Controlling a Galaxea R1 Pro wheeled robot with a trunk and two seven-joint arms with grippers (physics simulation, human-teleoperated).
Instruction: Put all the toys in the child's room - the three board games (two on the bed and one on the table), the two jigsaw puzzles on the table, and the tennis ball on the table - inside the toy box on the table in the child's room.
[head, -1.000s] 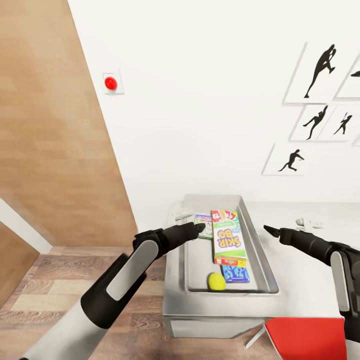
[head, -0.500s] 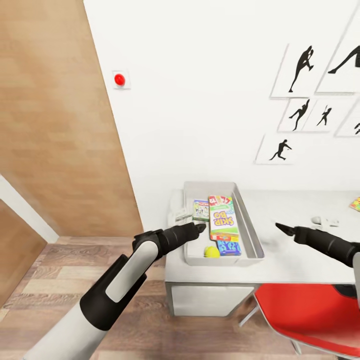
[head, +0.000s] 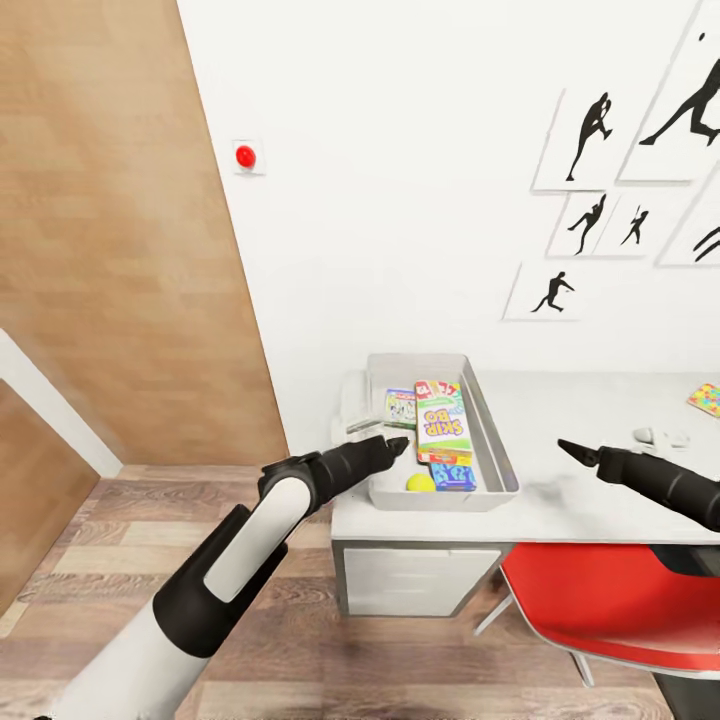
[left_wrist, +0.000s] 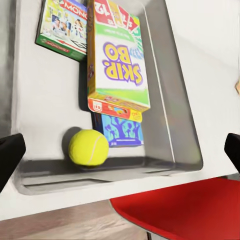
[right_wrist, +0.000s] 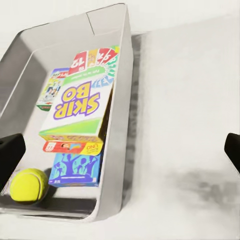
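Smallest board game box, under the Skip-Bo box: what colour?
Blue smallest board game box, clearest in left wrist view.

A light grey toy box sits on a pale grey counter. Inside it, the Skip-Bo game box is white and green with purple lettering and a red and yellow end. The Monopoly box is white and green. A smaller game box is blue. The tennis ball is yellow-green. A multicoloured jigsaw puzzle lies on the counter. The chair is red. Black silhouette pictures hang on the white wall.
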